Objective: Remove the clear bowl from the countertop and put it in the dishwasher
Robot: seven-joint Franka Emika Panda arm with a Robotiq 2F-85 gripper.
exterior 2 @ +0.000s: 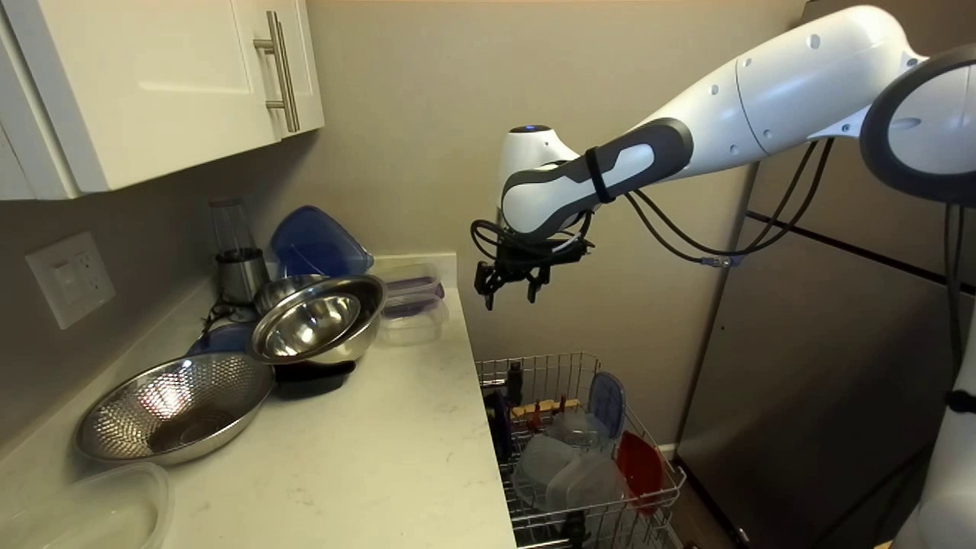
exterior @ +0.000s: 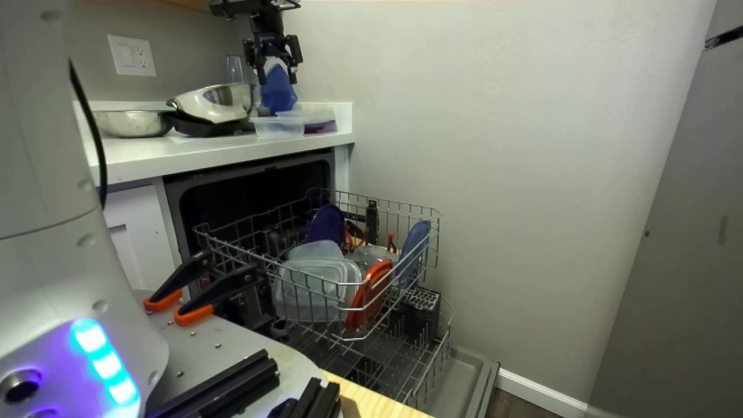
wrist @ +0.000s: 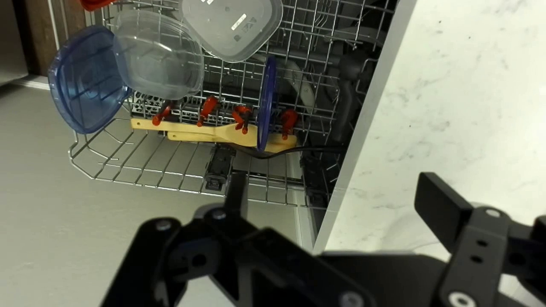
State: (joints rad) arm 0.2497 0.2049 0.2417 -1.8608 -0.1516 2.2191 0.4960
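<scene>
The clear bowl (exterior 2: 412, 324) sits on the white countertop (exterior 2: 381, 457), near its far end by the wall. It also shows in an exterior view (exterior: 280, 128) near the counter (exterior: 174, 154) edge. In the wrist view a faint clear curved edge (wrist: 405, 229) shows on the counter (wrist: 431, 106), partly hidden by the gripper. My gripper (exterior 2: 511, 297) is open and empty, above the counter's edge and higher than the bowl. In the wrist view the fingers (wrist: 332, 187) stand wide apart. The dishwasher (exterior: 249, 183) is open, its wire rack (exterior: 432, 212) pulled out.
The rack (exterior 2: 564, 357) holds clear containers (exterior 2: 583, 480), a red lid (exterior 2: 640, 465) and a blue lid (exterior 2: 606, 404). Metal bowls (exterior 2: 320, 320), a colander (exterior 2: 175, 412), a blue container (exterior 2: 316, 240) and another clear container (exterior 2: 99, 507) stand on the counter. An upper cabinet (exterior 2: 168, 76) overhangs it.
</scene>
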